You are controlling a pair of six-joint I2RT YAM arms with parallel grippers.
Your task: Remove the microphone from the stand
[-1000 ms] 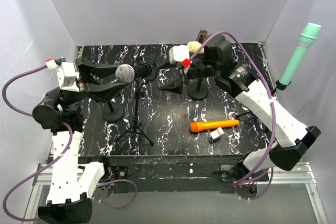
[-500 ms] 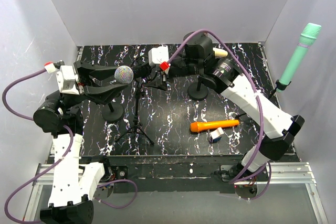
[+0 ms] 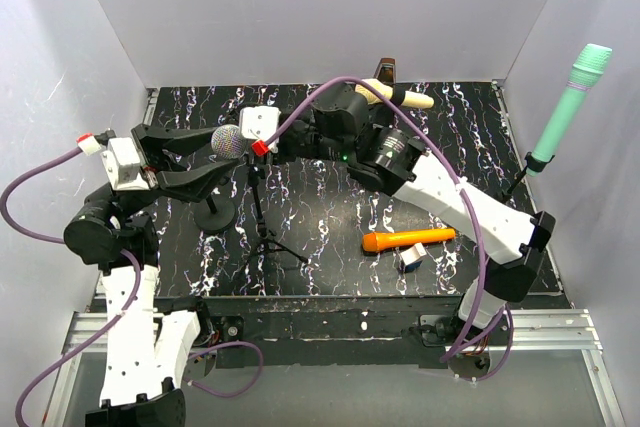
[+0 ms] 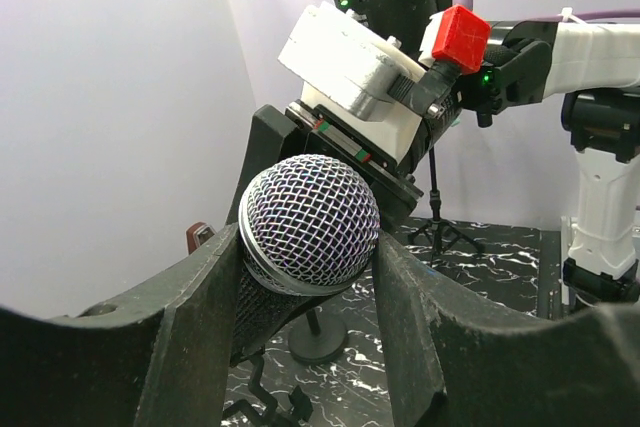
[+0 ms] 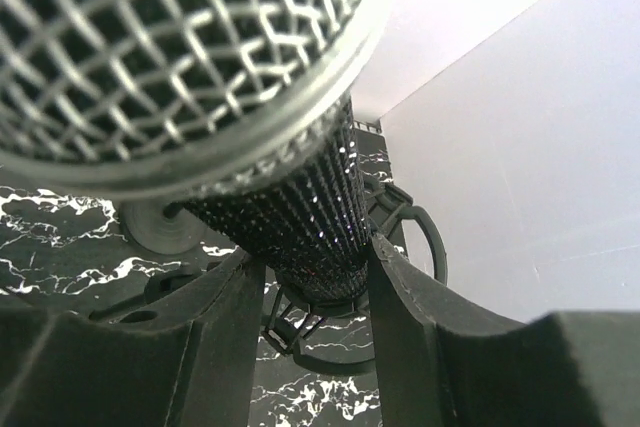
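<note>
My left pincer [image 4: 310, 243] hugs the mic [image 3: 228, 140] just under its mesh head (gripping or merely touching, I cannot tell), likely to steady it. My right pincer [image 5: 312, 257] pinches the body lower down, ready to pull. The mic sits in its stand [image 3: 261, 230], on the table's [image 3: 330, 217] left.

Four microphones were in view: one silver-mesh microphone [image 3: 228, 140], one orange microphone [image 3: 408, 239], one green microphone [image 3: 570, 107] and one cream microphone [image 3: 397, 96]. Two stands showed plainly on the table [image 3: 330, 217]: one tripod stand [image 3: 262, 237] and one round-base stand [image 3: 214, 212]. One small white-and-blue item [image 3: 410, 258] lay there.
</note>
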